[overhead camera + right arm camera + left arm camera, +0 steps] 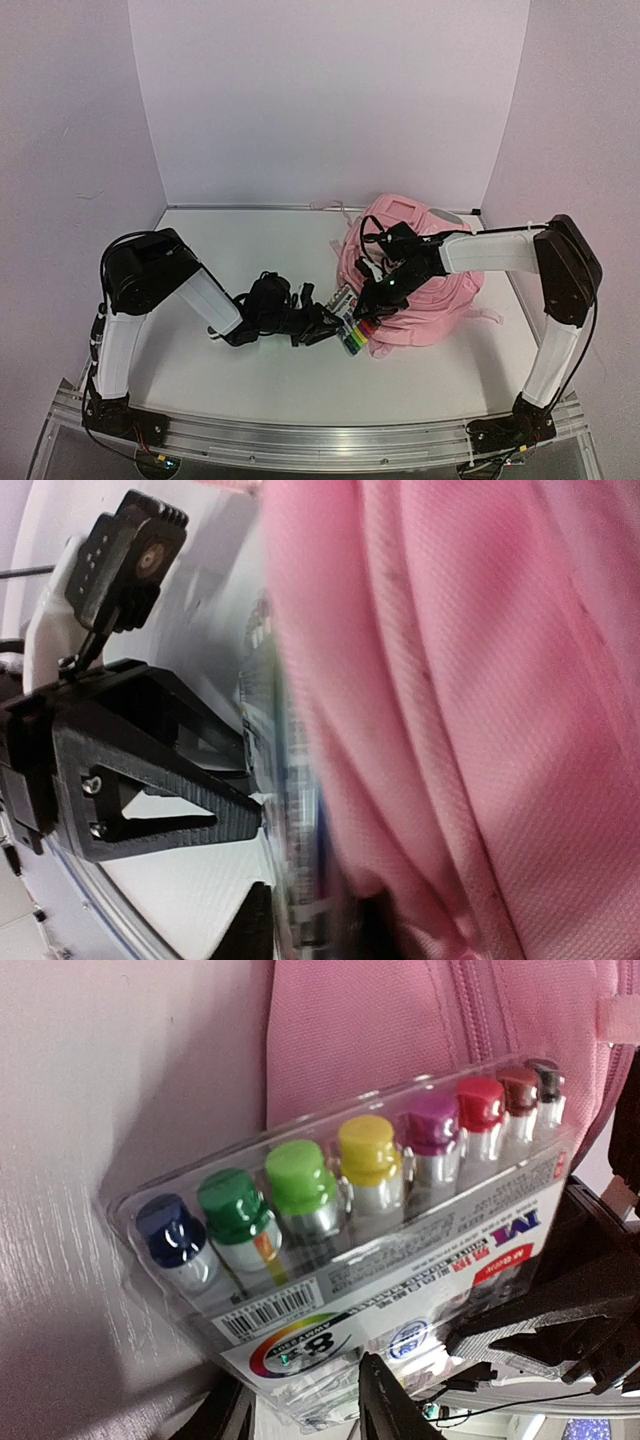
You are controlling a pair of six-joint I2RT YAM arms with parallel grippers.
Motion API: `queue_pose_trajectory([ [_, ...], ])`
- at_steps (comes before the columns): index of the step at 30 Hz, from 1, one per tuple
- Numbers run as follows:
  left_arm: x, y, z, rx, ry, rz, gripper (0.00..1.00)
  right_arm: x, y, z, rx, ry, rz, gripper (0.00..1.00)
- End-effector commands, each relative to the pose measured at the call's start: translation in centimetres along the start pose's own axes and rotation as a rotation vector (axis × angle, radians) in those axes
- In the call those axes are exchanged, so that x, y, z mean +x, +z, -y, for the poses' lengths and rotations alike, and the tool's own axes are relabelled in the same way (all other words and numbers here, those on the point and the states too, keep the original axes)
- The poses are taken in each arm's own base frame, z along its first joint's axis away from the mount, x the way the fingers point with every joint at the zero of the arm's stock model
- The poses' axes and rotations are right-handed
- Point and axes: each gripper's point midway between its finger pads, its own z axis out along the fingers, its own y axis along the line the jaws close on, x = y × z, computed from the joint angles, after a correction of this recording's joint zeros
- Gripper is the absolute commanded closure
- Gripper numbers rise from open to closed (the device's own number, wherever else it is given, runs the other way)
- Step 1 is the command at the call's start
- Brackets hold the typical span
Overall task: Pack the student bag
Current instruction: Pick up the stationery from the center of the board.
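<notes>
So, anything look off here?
Nothing spilled or damaged. The marker pack sits tilted in the right gripper, outside the bag against its pink side, and no bag opening shows in the wrist views.

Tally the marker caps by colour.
Caps in the marker pack:
Blue cap: 1
Dark green cap: 1
Light green cap: 1
Yellow cap: 1
Purple cap: 1
Red cap: 1
Brown cap: 1
Black cap: 1
Total: 8

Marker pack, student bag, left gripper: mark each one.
marker pack [350, 1235]: left wrist view, clear front over the barrels.
student bag [432, 315]: top view, lower pink fabric panel.
left gripper [332, 325]: top view, between fingertips at the pack's edge.
</notes>
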Motion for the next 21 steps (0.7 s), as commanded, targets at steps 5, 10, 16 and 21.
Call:
queue_pose_trajectory([
  [5,1.1,-6.3,1.5,-0.141,0.101,0.076,0.37,-2.5,-6.6,-8.4,-0.264,-0.153,0.097,1.00],
  [10,1.3,-10.4,6.8,-0.127,0.222,0.120,0.24,-5.2,-10.7,-9.4,-0.357,-0.145,0.173,1.00],
  [16,1.5,-12.2,12.7,0.012,0.299,0.125,0.21,-6.9,-14.5,-11.6,-0.524,-0.183,0.194,1.00],
  [21,1.1,-12.1,15.9,0.100,0.329,0.131,0.24,-6.9,-15.9,-13.3,-0.627,-0.218,0.176,1.00],
])
